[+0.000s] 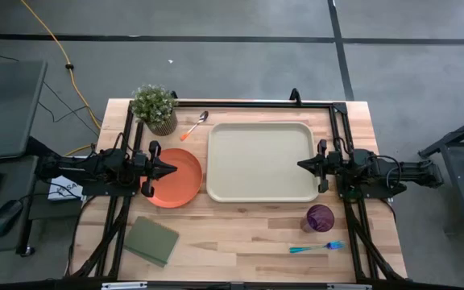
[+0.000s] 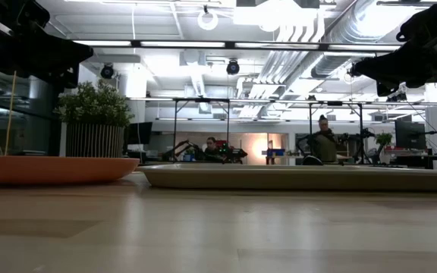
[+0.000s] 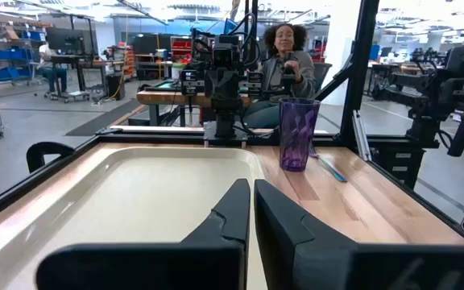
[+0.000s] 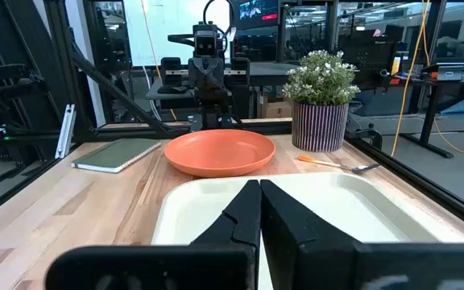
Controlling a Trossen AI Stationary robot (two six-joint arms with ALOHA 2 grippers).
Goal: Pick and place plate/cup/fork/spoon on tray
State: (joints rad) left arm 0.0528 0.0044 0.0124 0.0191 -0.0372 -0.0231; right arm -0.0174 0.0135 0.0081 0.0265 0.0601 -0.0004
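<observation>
Closed, with fingers pressed together and holding nothing, both grippers hang above a pale butcher-block wooden table (image 1: 240, 229) that stands on a grey floor. From the high view, one large beige rectangular tray with a raised rim (image 1: 262, 161) lies at the centre, its long axis across the table; the left gripper (image 1: 171, 169) sits over one round flat orange-red plate (image 1: 173, 178), which lies just beside the tray's left edge, and the right gripper (image 1: 303, 164) is at the tray's right edge. One spoon with a silver bowl and an orange handle (image 1: 194, 126) lies beyond the tray's far left corner, angled, bowl pointing to the far right, next to one potted plant (image 1: 155, 108). One translucent purple cup (image 1: 321, 217) stands upright near the tray's near right corner, and one blue-to-teal handled fork (image 1: 316, 247) lies nearer still, its length parallel to the tray's long side. One flat green square pad (image 1: 152, 240) lies well apart from the tray, near its left. From the low view, plate and tray rest flat on the wood, with a bright workshop and two seated people behind. From the left wrist view, the cup stands beside the tray. From the right wrist view, the plate lies past the tray.
</observation>
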